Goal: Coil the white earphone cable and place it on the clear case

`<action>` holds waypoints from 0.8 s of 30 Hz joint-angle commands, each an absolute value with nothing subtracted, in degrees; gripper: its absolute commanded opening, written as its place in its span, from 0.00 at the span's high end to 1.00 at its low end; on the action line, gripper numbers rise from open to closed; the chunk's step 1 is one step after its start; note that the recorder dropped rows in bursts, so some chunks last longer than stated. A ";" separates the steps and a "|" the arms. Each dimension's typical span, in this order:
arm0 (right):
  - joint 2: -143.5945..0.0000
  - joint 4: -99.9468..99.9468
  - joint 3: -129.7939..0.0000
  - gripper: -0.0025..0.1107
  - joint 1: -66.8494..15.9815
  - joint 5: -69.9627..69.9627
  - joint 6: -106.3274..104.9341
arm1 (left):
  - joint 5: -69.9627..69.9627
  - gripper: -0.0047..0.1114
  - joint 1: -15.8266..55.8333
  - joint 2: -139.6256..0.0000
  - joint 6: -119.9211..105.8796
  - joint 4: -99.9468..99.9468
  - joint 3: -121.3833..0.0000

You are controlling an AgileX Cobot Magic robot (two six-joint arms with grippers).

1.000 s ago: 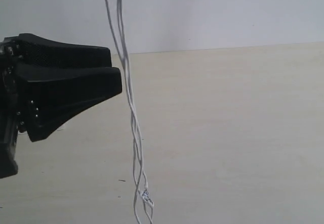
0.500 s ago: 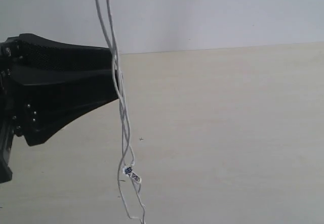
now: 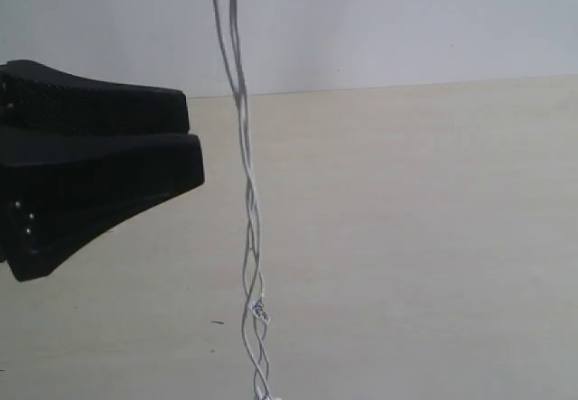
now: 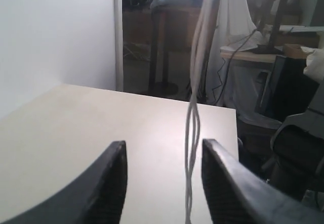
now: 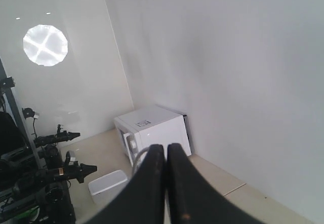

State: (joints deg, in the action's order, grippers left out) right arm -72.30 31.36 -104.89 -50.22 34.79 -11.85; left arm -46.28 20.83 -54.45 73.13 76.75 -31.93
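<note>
The white earphone cable (image 3: 249, 201) hangs straight down from above the exterior view as a few twisted strands, its tiny inline piece (image 3: 260, 309) low over the table. My left gripper (image 3: 191, 135) is open at the left, just short of the cable. In the left wrist view the cable (image 4: 191, 128) hangs between the open fingers of the left gripper (image 4: 163, 150), closer to one finger (image 4: 223, 178). My right gripper (image 5: 165, 150) is shut, with a loop of cable (image 5: 140, 158) emerging beside its fingers. The clear case is on the table in the right wrist view.
A pale wooden tabletop (image 3: 406, 237) lies under the cable, with a white wall behind. Past the table's far edge (image 4: 152, 96) in the left wrist view are chairs and clutter. The right wrist view faces a room with a white box (image 5: 152, 128).
The hanging cable swung left, then back right, and its inline piece rose. My left gripper drew back slightly to the left, away from the cable.
</note>
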 commanded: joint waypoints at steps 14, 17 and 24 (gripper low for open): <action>-74.01 36.08 -105.03 0.98 -50.00 31.20 -14.00 | -40.25 0.56 21.09 -54.15 73.89 78.60 -31.98; -74.01 36.08 -105.03 0.98 -50.00 31.20 -14.00 | -39.36 0.56 21.09 -54.15 73.78 77.98 -31.98; -74.01 36.09 -105.03 0.98 -50.00 31.30 -14.00 | -38.58 0.56 21.09 -54.15 73.42 75.78 -31.98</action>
